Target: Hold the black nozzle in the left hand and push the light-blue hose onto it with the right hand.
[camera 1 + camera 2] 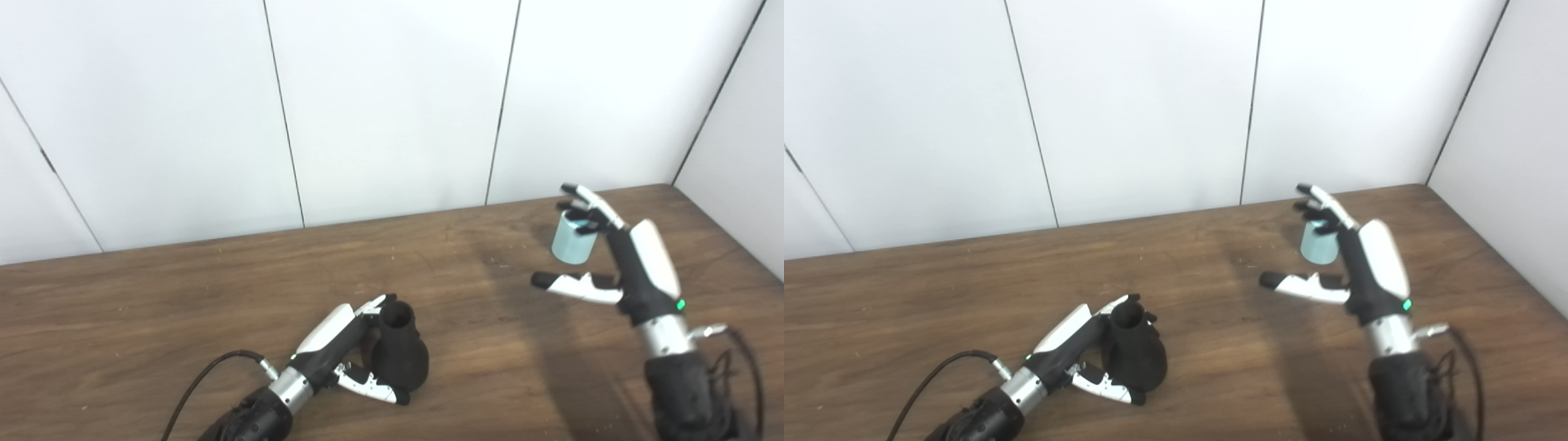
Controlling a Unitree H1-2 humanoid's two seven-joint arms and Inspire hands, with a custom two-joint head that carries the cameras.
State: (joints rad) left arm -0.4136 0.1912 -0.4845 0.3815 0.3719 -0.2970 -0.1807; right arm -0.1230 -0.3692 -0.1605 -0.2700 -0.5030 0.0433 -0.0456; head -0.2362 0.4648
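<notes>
Your left hand (343,352) sits low at about 7 o'clock on the counter (184,306), a dark brown wood surface with a visible streaked grain. Its fingers and thumb wrap the black nozzle (399,355) — a matte, bulb-shaped piece with a wide rounded belly narrowing to a short open neck that points up and away from you. The white-shelled fingers press along the nozzle's left side up to the neck, and the thumb curls under the belly at the near side, so the hand is clamped on the nozzle, which seems to rest on the wood.

Your right hand (612,257) is raised at about 3 o'clock, well apart from the nozzle. Its fingers are spread, with the thumb stretched out toward 9 o'clock, and it grips nothing. The light-blue hose (573,242) — a short, smooth, pale cylinder standing upright with its open end up — is just beyond the fingertips (576,199), which arch over its rim; you cannot tell whether they touch it.

Behind the counter stand plain white wall panels (392,104) split by thin dark seams.
</notes>
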